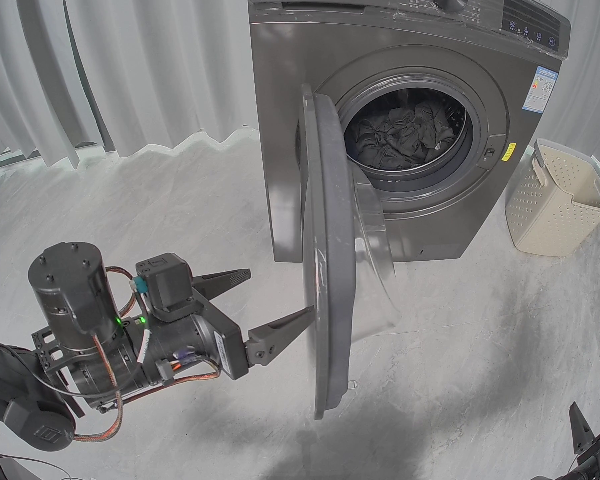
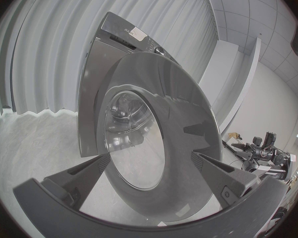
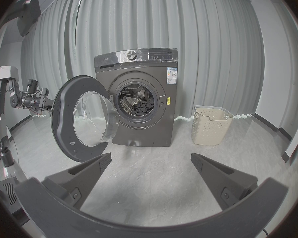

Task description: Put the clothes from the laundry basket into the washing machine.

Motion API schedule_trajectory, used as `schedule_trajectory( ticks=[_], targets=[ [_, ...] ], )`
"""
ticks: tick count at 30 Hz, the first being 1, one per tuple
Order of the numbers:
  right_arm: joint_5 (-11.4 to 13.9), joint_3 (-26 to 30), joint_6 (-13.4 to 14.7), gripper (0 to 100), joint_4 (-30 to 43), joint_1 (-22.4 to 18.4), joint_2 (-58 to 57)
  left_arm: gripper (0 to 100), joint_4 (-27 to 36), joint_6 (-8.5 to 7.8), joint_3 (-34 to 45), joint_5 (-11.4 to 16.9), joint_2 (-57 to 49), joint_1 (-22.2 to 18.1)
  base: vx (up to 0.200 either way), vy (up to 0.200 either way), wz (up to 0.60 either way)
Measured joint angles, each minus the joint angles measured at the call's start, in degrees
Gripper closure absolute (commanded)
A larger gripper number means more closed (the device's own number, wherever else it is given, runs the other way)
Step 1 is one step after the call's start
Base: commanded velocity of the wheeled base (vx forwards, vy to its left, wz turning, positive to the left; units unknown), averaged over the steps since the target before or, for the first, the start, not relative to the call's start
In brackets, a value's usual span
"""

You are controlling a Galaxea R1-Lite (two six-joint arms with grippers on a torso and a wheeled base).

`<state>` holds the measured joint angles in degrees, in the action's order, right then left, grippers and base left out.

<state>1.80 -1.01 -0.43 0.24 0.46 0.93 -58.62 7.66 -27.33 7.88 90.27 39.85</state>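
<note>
Dark clothes point(image 1: 397, 135) are seen heaped inside the drum of the washing machine point(image 1: 287, 101). The laundry basket point(image 1: 557, 201), just beside the machine, appears empty. The clothes are judged soft, light and limp, and best pinched at a raised fold. The left gripper point(image 1: 280, 293) is held at the outer face of the machine's open door point(image 1: 330, 248), jaws spread. The right gripper point(image 3: 150, 156), well apart from the machine, is likewise spread, with nothing held.

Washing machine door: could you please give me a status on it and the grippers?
Left gripper open, at the outer face of the open door. Right gripper open, away from it. Dark clothes in drum; nothing blocking the opening.
</note>
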Motion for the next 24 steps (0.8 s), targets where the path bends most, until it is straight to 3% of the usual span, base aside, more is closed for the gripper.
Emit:
schedule_trajectory(
  ticks=[9, 24],
  targets=[
    [0.02, 0.00, 0.00, 0, 0.02, -0.06, 0.00, 0, -0.50, 0.33, -4.34, -1.12, 4.35, 1.73, 0.000, 0.000, 0.00],
    [0.02, 0.00, 0.02, 0, 0.02, 0.00, 0.00, 0, -1.84, 2.24, -23.55, -4.07, 17.81, 6.18, 0.000, 0.000, 0.00]
  ],
)
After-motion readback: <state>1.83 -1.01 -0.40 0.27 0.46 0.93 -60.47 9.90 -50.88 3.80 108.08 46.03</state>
